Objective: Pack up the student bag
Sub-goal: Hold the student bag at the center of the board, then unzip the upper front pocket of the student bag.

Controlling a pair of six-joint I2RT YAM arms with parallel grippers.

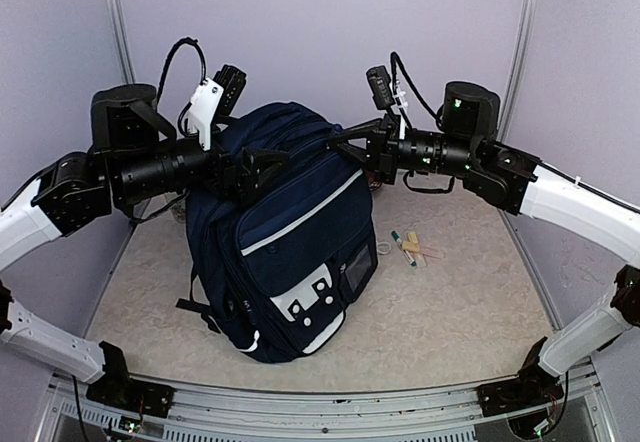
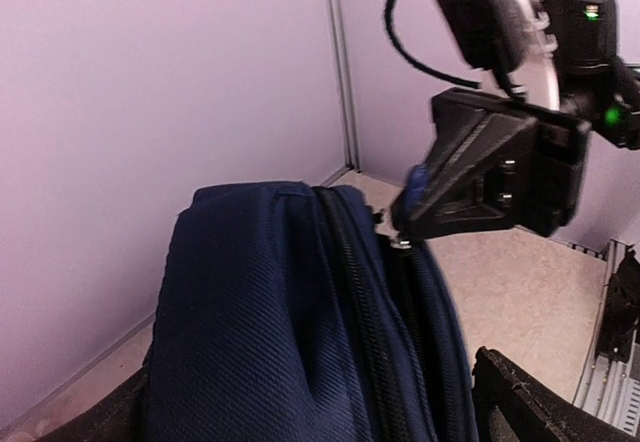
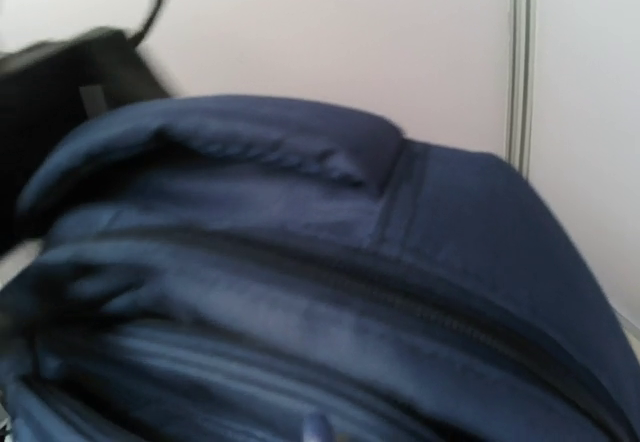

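Two hands are seen overhead flanking the upright student bag [image 1: 290,252] on the surface [image 1: 450,302], the left hand [image 1: 262,167] spread astride its top. By the left wrist, the right hand [image 2: 405,224] is shown pressed together at the zip [image 2: 345,282], hold unclear. By the right wrist, bag top is seen just below

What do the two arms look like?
The left arm and right arm have white shell links, black cylindrical joints, a black left gripper and right gripper. Black cables loop above both wrists; the left camera mount is white. Green LEDs on the right.

Soft even lighting, right wrist view blurred
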